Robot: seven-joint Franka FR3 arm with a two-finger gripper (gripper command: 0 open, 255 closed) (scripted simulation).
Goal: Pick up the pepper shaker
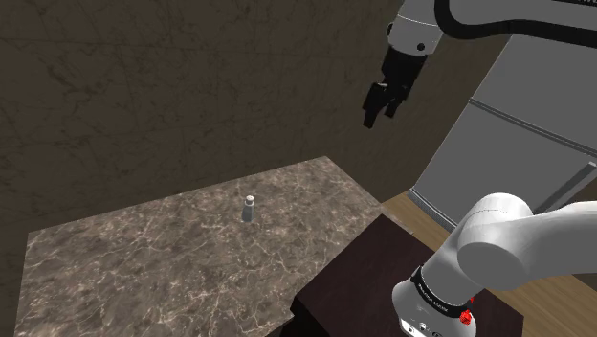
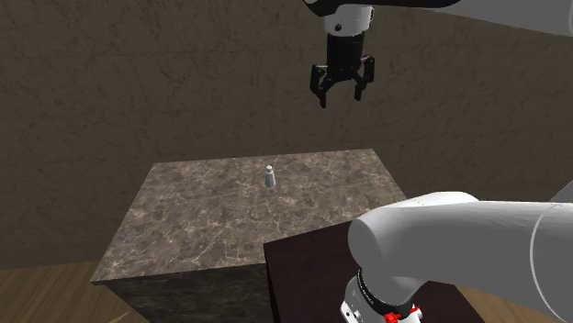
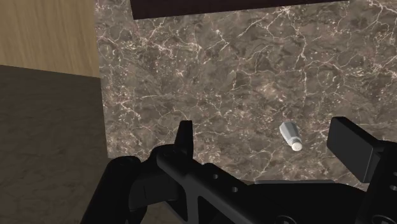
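High above the desk (image 1: 143, 268), the gripper (image 1: 375, 113) is hanging with its 2 fingers spread wide and is holding nothing. You are seeing it clearly in the second exterior view, where the gripper (image 2: 340, 96) is pointing downward with open air between its fingers, well apart from anything on the surface.

The pepper shaker (image 1: 249, 209) is standing upright and alone on the marbled desk, toward the far side near the dark wall. In the second exterior view the pepper shaker (image 2: 269, 176) is sitting below the gripper and off toward that view's left. Through the wrist camera, the pepper shaker (image 3: 291, 135) is showing far beneath the gripper (image 3: 267, 143), between the lines of the 2 fingers but nearer 1 of them.

You are probably dealing with a light, rigid, smooth-sided piece: a pale grey body under a lighter cap. Being narrow and tall for its base, it is likely tipping at any sideways nudge. I am judging the best hold to be across the body, below the cap, with 1 finger on each side. Coming straight down and closing gently should be keeping it from skating or toppling.
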